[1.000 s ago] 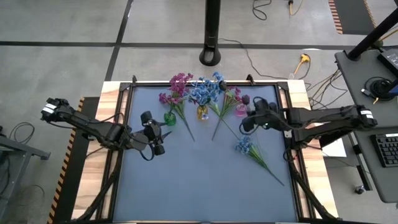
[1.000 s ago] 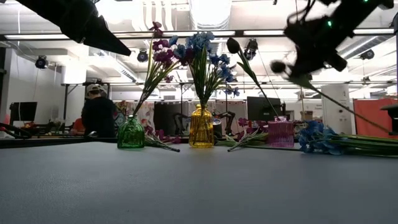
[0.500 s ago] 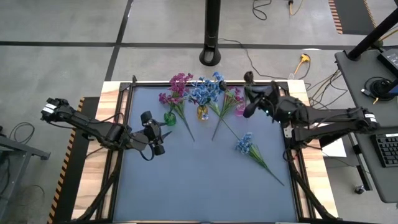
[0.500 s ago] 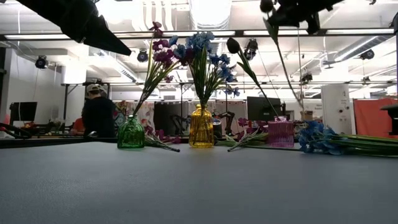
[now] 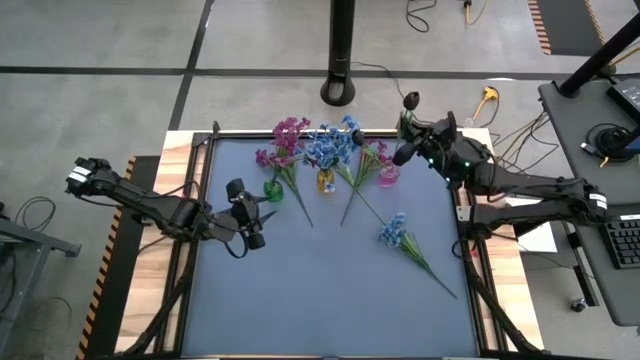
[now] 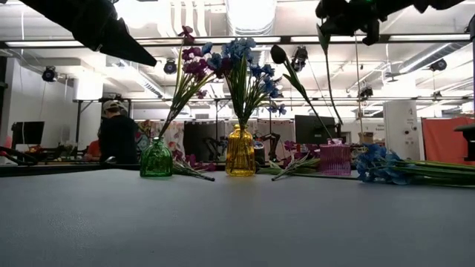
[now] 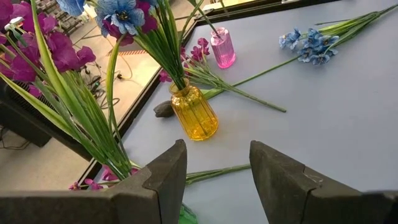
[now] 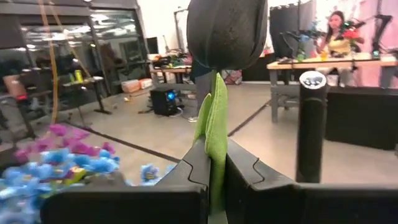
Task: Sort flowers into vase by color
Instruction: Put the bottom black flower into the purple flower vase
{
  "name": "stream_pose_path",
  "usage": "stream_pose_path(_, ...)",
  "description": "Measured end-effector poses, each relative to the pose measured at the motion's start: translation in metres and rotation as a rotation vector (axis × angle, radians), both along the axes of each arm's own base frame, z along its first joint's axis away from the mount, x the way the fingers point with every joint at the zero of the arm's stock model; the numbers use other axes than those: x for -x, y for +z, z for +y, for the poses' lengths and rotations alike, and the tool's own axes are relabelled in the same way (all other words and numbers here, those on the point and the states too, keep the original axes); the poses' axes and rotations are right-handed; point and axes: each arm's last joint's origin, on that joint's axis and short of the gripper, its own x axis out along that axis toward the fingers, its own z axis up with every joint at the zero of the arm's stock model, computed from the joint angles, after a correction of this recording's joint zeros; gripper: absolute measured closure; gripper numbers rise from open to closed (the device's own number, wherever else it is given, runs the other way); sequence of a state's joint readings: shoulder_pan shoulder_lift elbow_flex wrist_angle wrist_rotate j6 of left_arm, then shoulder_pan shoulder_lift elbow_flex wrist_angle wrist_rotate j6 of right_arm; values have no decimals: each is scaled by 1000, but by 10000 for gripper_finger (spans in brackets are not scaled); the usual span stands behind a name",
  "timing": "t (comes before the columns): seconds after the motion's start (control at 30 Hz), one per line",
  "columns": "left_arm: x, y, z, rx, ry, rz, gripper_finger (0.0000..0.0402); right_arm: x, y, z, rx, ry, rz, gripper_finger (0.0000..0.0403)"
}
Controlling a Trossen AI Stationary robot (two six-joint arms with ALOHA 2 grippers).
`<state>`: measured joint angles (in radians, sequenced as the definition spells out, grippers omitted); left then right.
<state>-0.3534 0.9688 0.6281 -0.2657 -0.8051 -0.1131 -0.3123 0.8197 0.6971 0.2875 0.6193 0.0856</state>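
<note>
My right gripper (image 5: 404, 124) is high over the table's far right, shut on a dark purple tulip-like flower whose bud (image 8: 227, 31) stands beyond the fingertips. Below stands a pink vase (image 5: 387, 177), from which another dark bud (image 6: 278, 53) rises. The green vase (image 5: 273, 190) holds magenta sprigs and the yellow vase (image 5: 325, 182) blue ones. A blue sprig (image 5: 393, 232) and two pink sprigs (image 5: 372, 157) lie flat on the mat. My left gripper (image 5: 260, 212) hangs open near the green vase, with nothing between its fingers. My right gripper pinches the tulip's green stem and leaf (image 8: 215, 134) between its two fingers, just below the bud. The fingers lie about level, coming from the table's right, across the stem. The stem (image 6: 330, 89) hangs nearly upright below; I cannot tell whether its lower end is inside the pink vase.
The three vases stand in a row along the mat's far edge. A black frame (image 5: 205, 150) borders the mat. The mat's near half (image 5: 320, 310) is bare but for the blue sprig's stem at the right. Beyond the table a person (image 6: 117, 137) stands in the room.
My right gripper has risen and gone toward the table's far edge, tipping up from a downward slant to about level. The tulip has swung from a slant to nearly upright, bud on top.
</note>
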Motion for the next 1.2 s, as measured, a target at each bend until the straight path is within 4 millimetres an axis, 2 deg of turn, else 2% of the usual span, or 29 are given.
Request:
stream_pose_path(0.3,0,0,0,0,0,0,242,0,-5,-14,30,-18,-65,390)
stream_pose_path(0.77,0,0,0,0,0,0,242,7,-40,-14,72,-39,-118,390)
stream_pose_path(1.2,0,0,0,0,0,0,242,7,-44,-14,93,-49,-55,390)
